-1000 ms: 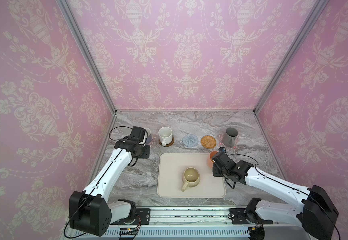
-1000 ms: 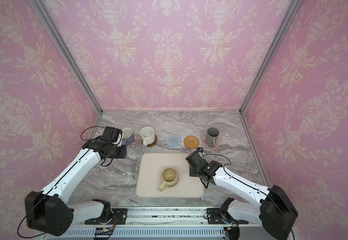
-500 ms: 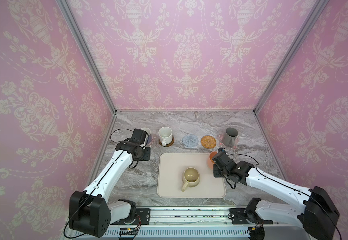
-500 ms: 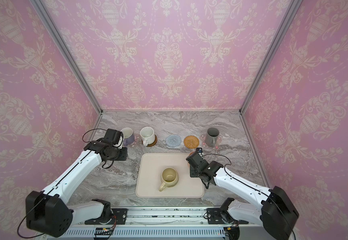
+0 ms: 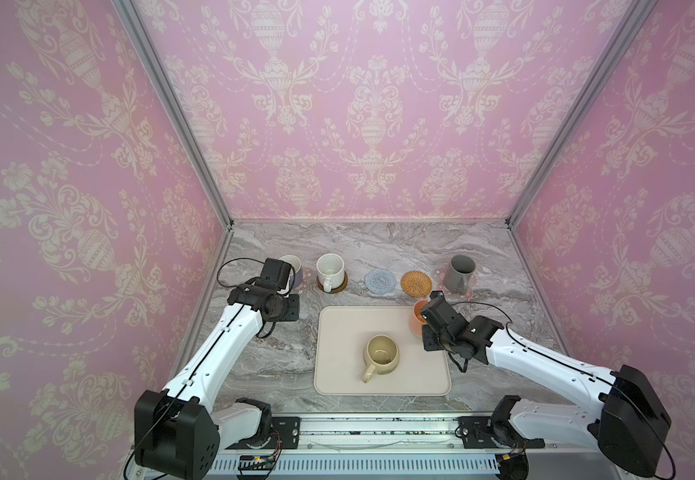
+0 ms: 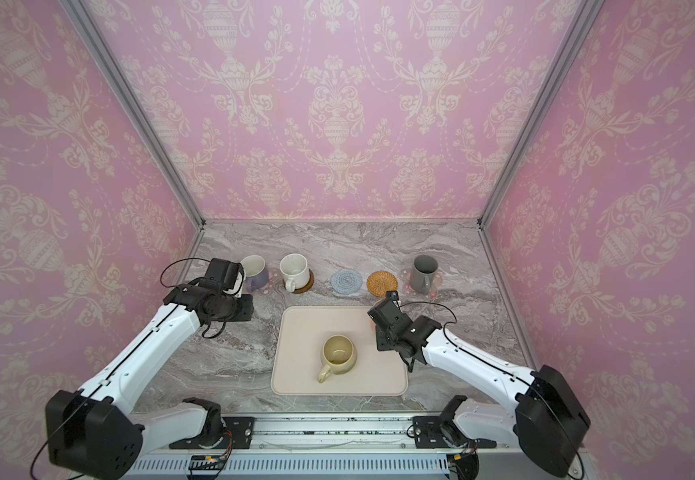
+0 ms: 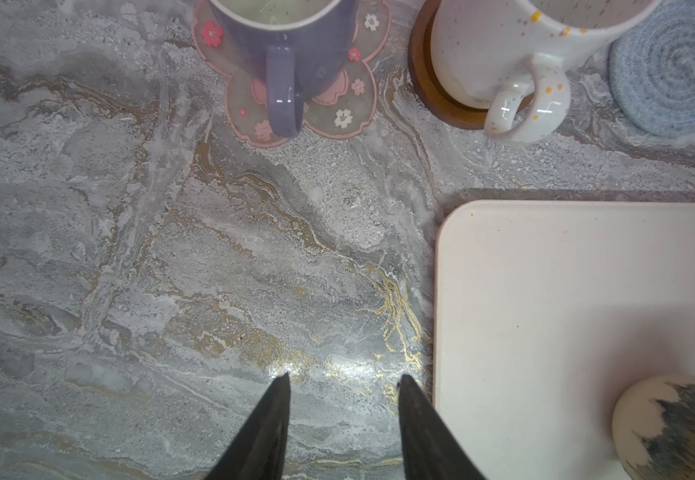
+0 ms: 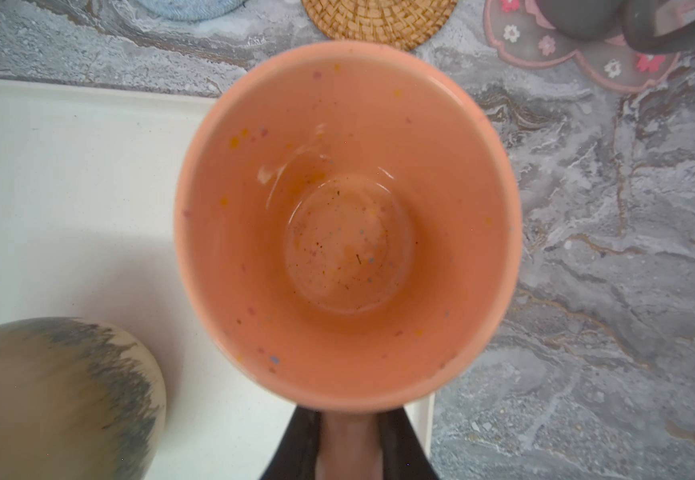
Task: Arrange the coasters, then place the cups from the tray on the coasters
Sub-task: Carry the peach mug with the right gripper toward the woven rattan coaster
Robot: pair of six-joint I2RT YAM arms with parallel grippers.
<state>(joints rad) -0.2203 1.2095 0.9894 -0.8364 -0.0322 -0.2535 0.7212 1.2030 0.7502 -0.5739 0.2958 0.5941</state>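
Right wrist | right end effector clamps peach mug handle | left end effector parted

We are seeing a peach-orange speckled mug, a beige tray, a cream-yellow mug and grey marbled tabletop.

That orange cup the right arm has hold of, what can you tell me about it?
The peach-orange mug looks like glazed ceramic, dotted with small coloured speckles inside. It is upright and empty, with dark specks on its bottom. The right tool is shut on its handle. It is over the far right corner of the tray, near the rattan coaster; whether it is lifted is unclear.
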